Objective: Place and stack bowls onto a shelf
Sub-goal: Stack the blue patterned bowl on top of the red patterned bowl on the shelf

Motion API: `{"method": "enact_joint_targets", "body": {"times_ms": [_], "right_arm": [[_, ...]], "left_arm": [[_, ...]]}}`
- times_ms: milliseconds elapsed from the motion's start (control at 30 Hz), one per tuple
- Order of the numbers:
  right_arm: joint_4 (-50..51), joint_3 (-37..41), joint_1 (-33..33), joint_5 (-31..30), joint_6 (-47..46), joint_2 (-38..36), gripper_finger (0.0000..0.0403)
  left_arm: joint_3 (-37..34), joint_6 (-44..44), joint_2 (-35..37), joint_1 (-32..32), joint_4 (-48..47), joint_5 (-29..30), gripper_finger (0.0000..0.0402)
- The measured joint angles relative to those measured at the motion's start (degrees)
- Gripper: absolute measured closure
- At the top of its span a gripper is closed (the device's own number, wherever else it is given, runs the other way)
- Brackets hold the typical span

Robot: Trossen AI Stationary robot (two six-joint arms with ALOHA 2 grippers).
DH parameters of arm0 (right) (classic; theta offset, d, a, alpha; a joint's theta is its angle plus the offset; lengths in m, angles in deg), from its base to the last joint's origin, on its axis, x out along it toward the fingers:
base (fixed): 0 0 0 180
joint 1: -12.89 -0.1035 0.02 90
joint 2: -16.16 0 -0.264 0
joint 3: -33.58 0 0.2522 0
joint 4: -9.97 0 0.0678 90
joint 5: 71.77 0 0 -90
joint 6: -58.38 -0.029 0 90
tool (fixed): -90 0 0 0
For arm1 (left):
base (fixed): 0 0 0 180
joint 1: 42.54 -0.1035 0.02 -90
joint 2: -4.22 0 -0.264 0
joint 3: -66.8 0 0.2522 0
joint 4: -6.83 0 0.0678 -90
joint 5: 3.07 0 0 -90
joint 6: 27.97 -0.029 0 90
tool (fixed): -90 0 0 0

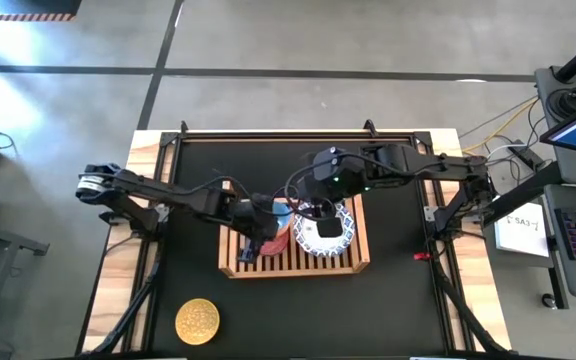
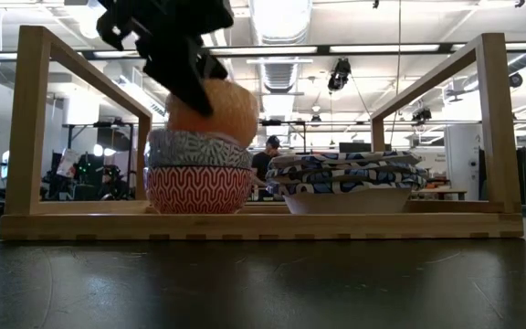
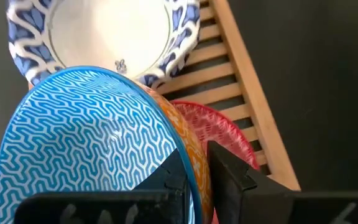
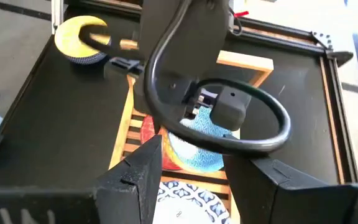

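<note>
The wooden shelf (image 1: pixel 258 268) lies mid-table. On its left part a red bowl (image 2: pixel 199 190) carries a grey-blue bowl (image 2: pixel 199 148). My left gripper (image 1: pixel 264 232) is shut on a bowl that is light blue inside (image 3: pixel 86 143) and orange outside (image 2: pixel 219 111), tilted just over that stack. A stack of white bowls with blue rims (image 2: pixel 347 178) rests on the shelf's right part. My right gripper (image 1: pixel 325 222) hovers open above it. A yellow bowl (image 1: pixel 197 321) stands on the table near the left front corner. My left gripper holds the light blue bowl by its rim (image 3: pixel 188 177), one finger inside the bowl (image 3: pixel 169 177) and one outside on the orange wall (image 3: pixel 229 174). It comes from above on the shelf's left side. The bowl is tilted, its lower part at the grey-blue bowl's rim; whether they touch, I cannot tell.
The shelf's tall end frames (image 2: pixel 35 119) stand on both sides of the bowls. The two arms are close together over the shelf. Black table (image 1: pixel 388 320) lies bare in front of the shelf and to its right. A person shows far behind in the low view.
</note>
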Motion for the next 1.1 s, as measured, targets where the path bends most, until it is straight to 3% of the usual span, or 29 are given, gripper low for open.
{"method": "enact_joint_targets", "body": {"times_ms": [633, 833, 1100], "right_arm": [[3.97, 0.97, 0.00, -0.10, -0.73, 0.07, 0.0261], [6.15, 1.00, -0.02, -0.02, -3.44, 0.07, 0.0259], [11.73, 1.01, -0.02, 0.03, -6.28, 0.07, 0.0259]], "left_arm": [[2.79, 3.99, -2.00, 3.78, -4.70, 0.38, 0.0377], [2.67, 4.14, -4.01, 3.78, -4.37, 4.58, 0.0377], [4.17, 5.08, -6.36, 3.87, -6.80, 2.53, 0.0357]]}}
